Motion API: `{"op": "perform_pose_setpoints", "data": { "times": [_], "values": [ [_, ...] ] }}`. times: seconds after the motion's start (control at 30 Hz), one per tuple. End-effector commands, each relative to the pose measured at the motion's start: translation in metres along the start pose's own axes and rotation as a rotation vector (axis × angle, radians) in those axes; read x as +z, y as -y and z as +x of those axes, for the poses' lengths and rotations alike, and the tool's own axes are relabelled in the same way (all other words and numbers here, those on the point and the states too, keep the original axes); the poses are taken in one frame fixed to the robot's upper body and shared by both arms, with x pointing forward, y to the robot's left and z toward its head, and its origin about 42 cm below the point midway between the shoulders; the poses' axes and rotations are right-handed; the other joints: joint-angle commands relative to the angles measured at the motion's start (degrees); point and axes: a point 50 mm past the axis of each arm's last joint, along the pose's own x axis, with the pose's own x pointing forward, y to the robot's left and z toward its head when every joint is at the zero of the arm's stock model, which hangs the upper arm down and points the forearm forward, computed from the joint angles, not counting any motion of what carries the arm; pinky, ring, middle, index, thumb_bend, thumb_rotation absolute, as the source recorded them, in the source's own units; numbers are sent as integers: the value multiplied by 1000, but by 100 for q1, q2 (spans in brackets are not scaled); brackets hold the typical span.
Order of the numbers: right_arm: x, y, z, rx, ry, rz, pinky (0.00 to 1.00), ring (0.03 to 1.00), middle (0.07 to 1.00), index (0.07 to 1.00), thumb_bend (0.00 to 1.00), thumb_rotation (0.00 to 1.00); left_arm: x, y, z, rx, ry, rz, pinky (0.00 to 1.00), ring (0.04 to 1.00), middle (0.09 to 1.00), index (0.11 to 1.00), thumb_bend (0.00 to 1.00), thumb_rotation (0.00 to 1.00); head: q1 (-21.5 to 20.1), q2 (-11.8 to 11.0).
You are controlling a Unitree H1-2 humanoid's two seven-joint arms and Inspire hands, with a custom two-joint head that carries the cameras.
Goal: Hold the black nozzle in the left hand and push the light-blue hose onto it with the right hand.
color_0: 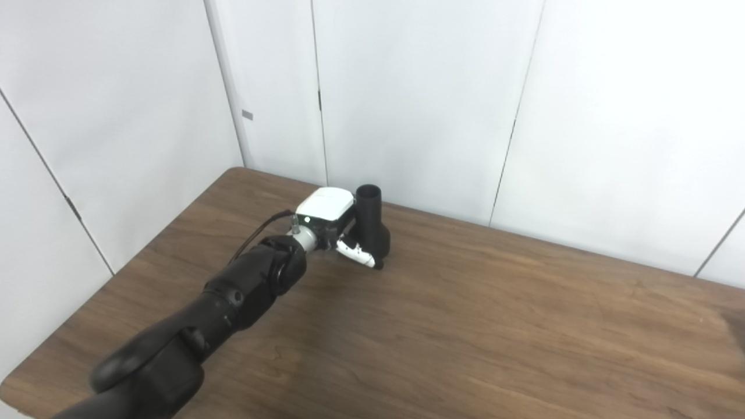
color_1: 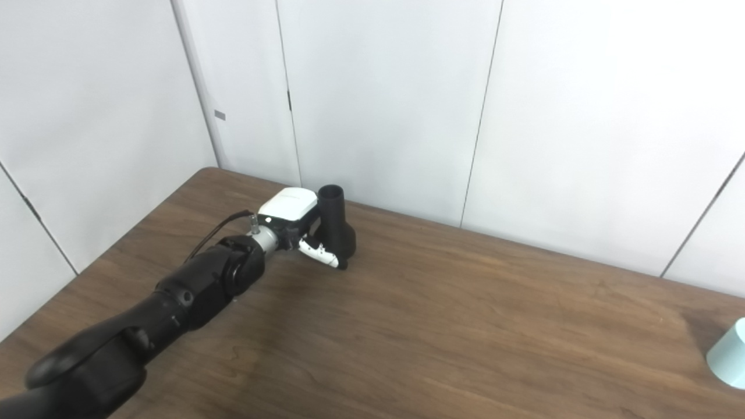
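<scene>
Bare bench across the middle and right, wide open for passage. Blocked at far left by the left hand, fingers against the upright black nozzle, close to the wall panels. Light-blue hose at right edge.

You see a dark wooden table with its far edge and left corner against white wall panels divided by thin vertical seams.

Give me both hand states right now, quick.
Left hand: fingers around the black nozzle, which stands on the table; looks shut on it.
Right hand: not in view in either eye view.
</scene>
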Motion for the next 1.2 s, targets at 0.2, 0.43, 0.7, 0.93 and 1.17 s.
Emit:
{"op": "perform_pose_setpoints", "data": {
  "times": [0.2, 0.43, 0.7, 0.93, 1.17],
  "values": [
    [11, -1, 4, 10, 45, 0, 629, 735, 752, 706, 411, 535, 25, 88, -32, -244, 117, 30, 872, 554, 523, 454, 521, 0, 7, -2],
    [13, -5, 7, 8, 45, -2, 622, 724, 743, 697, 438, 545, 22, 87, -39, -207, 132, 22, 862, 533, 508, 465, 523, 0, -189, 95],
    [21, -8, 13, 2, 74, 7, 632, 737, 752, 711, 417, 529, 27, 85, -45, -146, 196, 4, 833, 506, 492, 475, 525, 0, -511, 185],
    [31, -6, 15, -12, 84, -3, 633, 740, 760, 719, 395, 497, 46, 84, -51, -114, 273, -2, 811, 478, 469, 495, 525, 0, -736, 179],
    [40, 0, 11, -51, 106, 19, 624, 723, 740, 698, 396, 400, 71, 86, -59, -137, 349, -32, 850, 498, 484, 483, 525, 0, -1008, 237]
  ]
}}
